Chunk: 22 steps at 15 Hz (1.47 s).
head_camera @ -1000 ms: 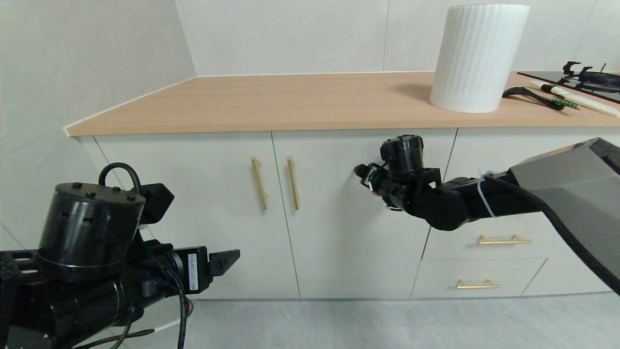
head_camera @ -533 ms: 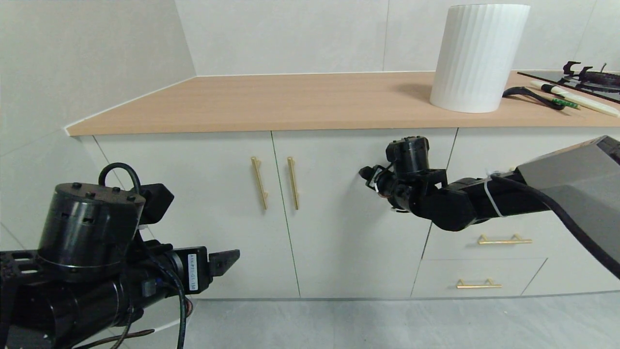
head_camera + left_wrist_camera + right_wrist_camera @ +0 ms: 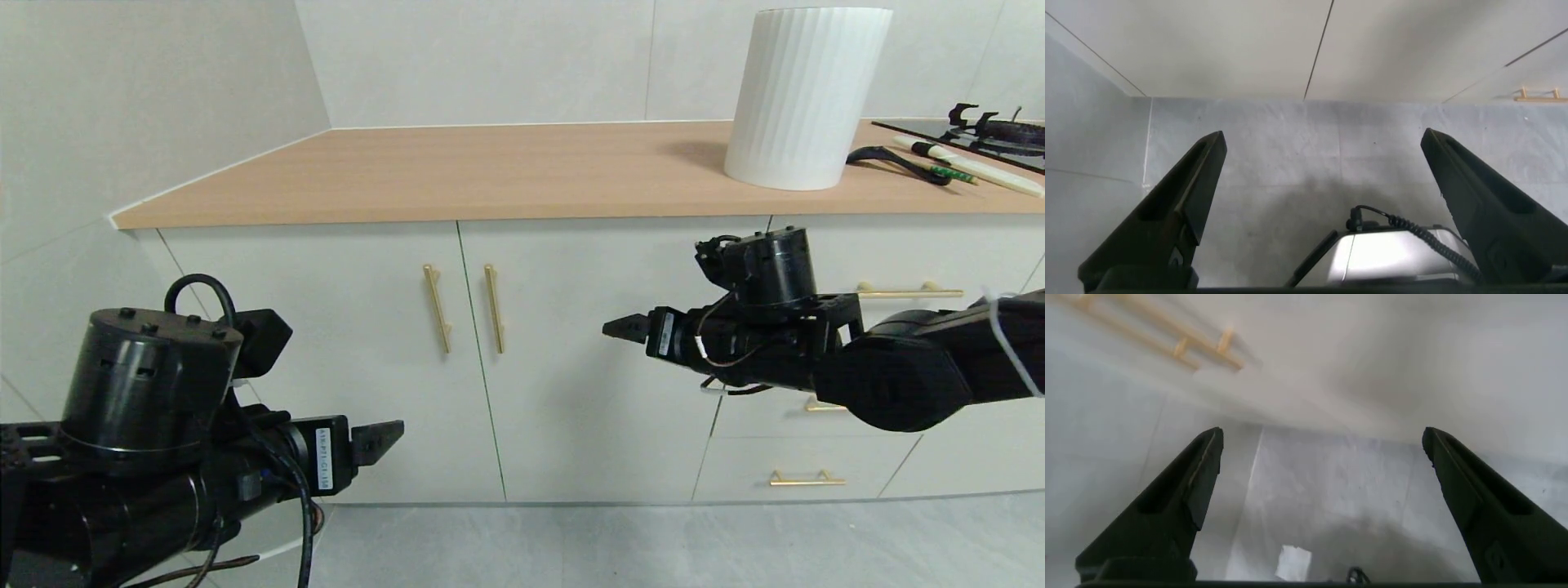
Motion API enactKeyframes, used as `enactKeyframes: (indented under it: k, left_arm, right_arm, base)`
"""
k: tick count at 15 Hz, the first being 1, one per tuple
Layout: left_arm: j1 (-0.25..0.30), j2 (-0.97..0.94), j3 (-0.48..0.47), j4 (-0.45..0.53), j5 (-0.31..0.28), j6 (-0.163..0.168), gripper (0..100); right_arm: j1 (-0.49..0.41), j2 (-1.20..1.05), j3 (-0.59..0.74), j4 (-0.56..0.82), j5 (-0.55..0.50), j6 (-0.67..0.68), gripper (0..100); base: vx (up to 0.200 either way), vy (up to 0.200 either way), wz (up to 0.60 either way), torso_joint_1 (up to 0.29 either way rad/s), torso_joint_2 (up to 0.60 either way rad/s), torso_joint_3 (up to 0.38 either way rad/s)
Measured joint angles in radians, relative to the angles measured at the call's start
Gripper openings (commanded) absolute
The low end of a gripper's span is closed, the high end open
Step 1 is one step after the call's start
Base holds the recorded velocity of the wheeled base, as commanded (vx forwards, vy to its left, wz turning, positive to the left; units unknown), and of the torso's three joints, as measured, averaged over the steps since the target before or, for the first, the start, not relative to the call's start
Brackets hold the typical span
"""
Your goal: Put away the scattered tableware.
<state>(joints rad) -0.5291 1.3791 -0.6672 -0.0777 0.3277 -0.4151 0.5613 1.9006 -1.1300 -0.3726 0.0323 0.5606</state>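
wide-spread, empty left gripper (image 3: 1323,139) low before the cabinet doors (image 3: 343,286); wide-spread, empty right gripper (image 3: 1320,433) higher up, below the countertop (image 3: 490,171).

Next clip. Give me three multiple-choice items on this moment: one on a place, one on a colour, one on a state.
1. Where does the white container stand?
A. on the floor
B. on the counter
C. in a drawer

2. What colour are the door handles?
A. black
B. red
C. gold

3. How is the right gripper?
A. open and empty
B. shut on a spoon
C. shut on a cup

Answers:
1 B, its base rests on the wood top.
2 C, both bars look gold.
3 A, the right wrist view shows its fingers spread with nothing between them.
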Motion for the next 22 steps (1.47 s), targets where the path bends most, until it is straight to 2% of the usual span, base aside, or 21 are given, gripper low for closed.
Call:
enactKeyframes:
  k: [4, 7, 9, 12, 13, 17, 21, 22]
  left_arm:
    - [0.006, -0.028, 0.007, -0.001, 0.006, 0.002, 100]
    - [0.010, -0.117, 0.024, -0.001, 0.023, 0.013, 100]
    - [0.019, -0.215, 0.057, -0.001, 0.027, 0.069, 100]
    - [0.076, -0.436, 0.167, 0.001, 0.021, 0.216, 100]
    - [0.098, -0.522, 0.200, 0.002, 0.014, 0.247, 100]
    - [0.203, -0.862, 0.260, 0.023, -0.023, 0.311, 100]
    - [0.315, -1.159, 0.276, 0.106, -0.139, 0.366, 100]
    - [0.347, -1.201, 0.277, 0.116, -0.138, 0.372, 100]
  right_arm:
    - [-0.005, -0.163, 0.113, 0.000, -0.030, -0.031, 100]
    - [-0.022, -0.361, 0.270, 0.000, -0.114, -0.111, 100]
    - [-0.029, -0.512, 0.372, 0.001, -0.173, -0.165, 100]
    - [-0.037, -0.798, 0.513, 0.015, -0.224, -0.266, 100]
    - [-0.055, -0.900, 0.554, 0.039, -0.231, -0.317, 100]
    - [-0.218, -1.280, 0.646, 0.211, -0.227, -0.475, 100]
    - [-0.358, -1.634, 0.668, 0.505, -0.232, -0.601, 100]
    - [-0.398, -1.691, 0.669, 0.542, -0.254, -0.611, 100]
  base:
    - [0.000, 0.000, 0.00, 0.000, 0.00, 0.000]
    - [0.000, 0.000, 0.00, 0.000, 0.00, 0.000]
    - [0.000, 0.000, 0.00, 0.000, 0.00, 0.000]
    - [0.000, 0.000, 0.00, 0.000, 0.00, 0.000]
    - [0.000, 0.000, 0.00, 0.000, 0.00, 0.000]
    - [0.000, 0.000, 0.00, 0.000, 0.00, 0.000]
    - [0.000, 0.000, 0.00, 0.000, 0.00, 0.000]
    - [0.000, 0.000, 0.00, 0.000, 0.00, 0.000]
